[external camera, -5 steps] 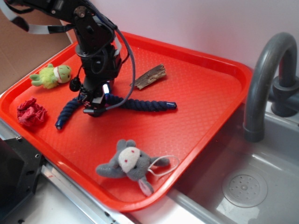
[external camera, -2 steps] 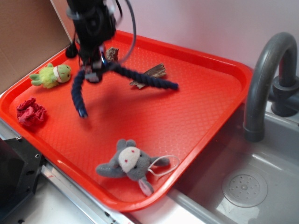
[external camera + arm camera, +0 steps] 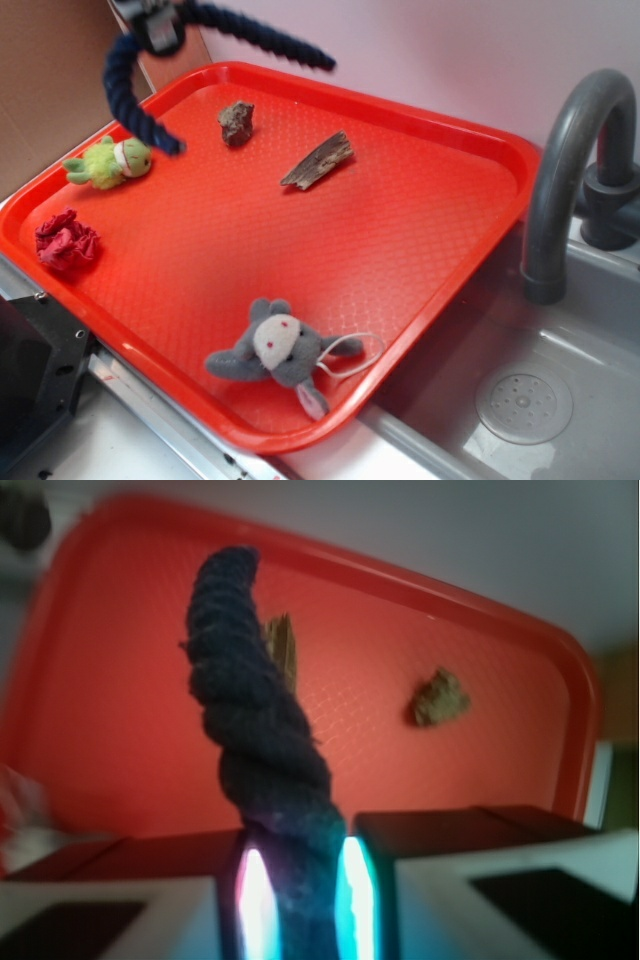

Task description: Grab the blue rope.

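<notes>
The blue rope [image 3: 125, 95] hangs in the air above the red tray's [image 3: 430, 230] far left corner, both ends drooping clear of the tray. My gripper [image 3: 158, 32] sits at the top edge of the exterior view, shut on the rope's middle. In the wrist view the blue rope [image 3: 255, 710] rises from between my two fingers, and the gripper [image 3: 300, 890] pinches it tight.
On the tray lie a green plush [image 3: 110, 162], a red crumpled cloth [image 3: 67, 240], a grey plush mouse [image 3: 275, 345], a small rock [image 3: 236, 122] and a wood piece [image 3: 318, 160]. A grey faucet [image 3: 565, 170] and sink [image 3: 520, 400] stand at right. Cardboard [image 3: 50, 80] lines the left.
The gripper has risen from the tray toward the upper left, carrying the blue rope fully off the surface. The rock it hid is uncovered.
</notes>
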You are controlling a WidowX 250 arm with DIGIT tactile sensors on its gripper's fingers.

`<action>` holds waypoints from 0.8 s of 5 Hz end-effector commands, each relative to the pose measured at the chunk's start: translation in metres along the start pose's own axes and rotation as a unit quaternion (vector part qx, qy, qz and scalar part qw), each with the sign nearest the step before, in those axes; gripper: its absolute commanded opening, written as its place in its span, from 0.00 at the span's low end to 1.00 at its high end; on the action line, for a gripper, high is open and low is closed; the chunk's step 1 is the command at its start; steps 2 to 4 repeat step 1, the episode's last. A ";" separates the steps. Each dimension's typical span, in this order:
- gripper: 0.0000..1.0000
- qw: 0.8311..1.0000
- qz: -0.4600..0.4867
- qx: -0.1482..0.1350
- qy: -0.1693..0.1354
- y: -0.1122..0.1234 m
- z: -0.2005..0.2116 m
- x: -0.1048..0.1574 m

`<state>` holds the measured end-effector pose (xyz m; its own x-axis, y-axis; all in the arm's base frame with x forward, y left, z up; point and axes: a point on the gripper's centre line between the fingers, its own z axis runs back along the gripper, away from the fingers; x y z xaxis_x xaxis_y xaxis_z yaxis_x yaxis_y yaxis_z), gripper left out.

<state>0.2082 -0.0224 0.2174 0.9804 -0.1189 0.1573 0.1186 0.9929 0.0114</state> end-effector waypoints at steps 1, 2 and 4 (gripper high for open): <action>0.00 0.985 0.172 0.007 -0.029 0.006 0.027 0.011; 0.00 0.985 0.172 0.007 -0.029 0.006 0.027 0.011; 0.00 0.985 0.172 0.007 -0.029 0.006 0.027 0.011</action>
